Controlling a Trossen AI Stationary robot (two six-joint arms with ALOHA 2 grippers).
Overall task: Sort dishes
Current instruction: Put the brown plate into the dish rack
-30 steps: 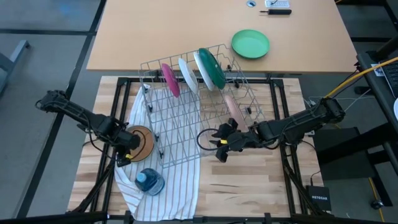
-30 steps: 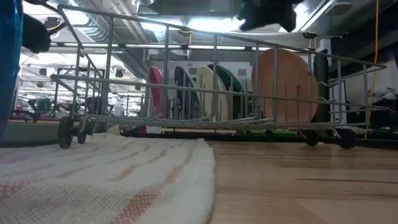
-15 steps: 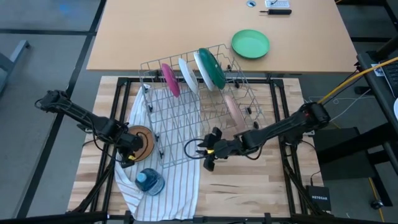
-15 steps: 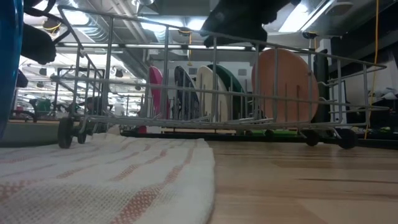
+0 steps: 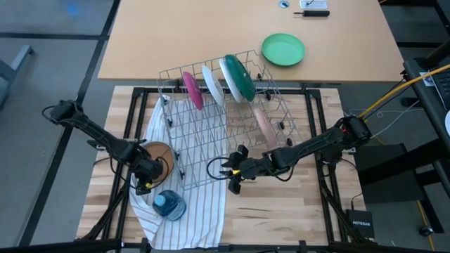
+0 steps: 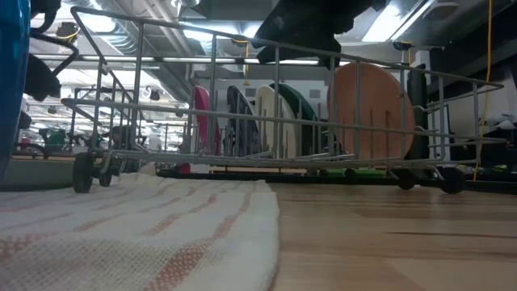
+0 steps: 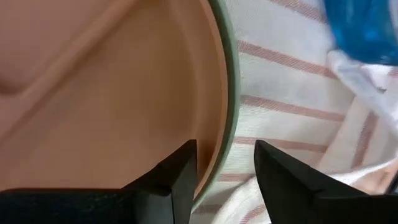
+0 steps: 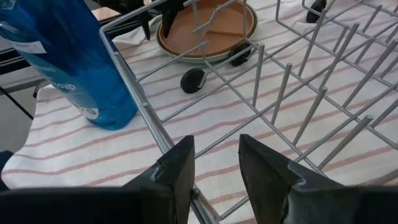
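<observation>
Plates: 5 stand in the rack [image 5: 211, 133] at upper centre; the brown plate [image 5: 160, 156] lies on the striped cloth [image 5: 197, 204] at lower left. Left pincer [image 7: 227, 168] is spread astride its rim; right pincer [image 5: 235, 174], spread, holds nothing by the rack. Advice: seat 1 finger under the rim before closing, then lift level.

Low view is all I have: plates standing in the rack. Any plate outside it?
Observer: Yes. A brown plate lies flat on the striped towel, beside the rack.
Operator: Left gripper on it?
Observer: The left gripper is open, one finger on each side of that plate's rim, not clamped.
Operator: And the right?
Observer: The right gripper is open over the rack's near rail, holding nothing.
</observation>
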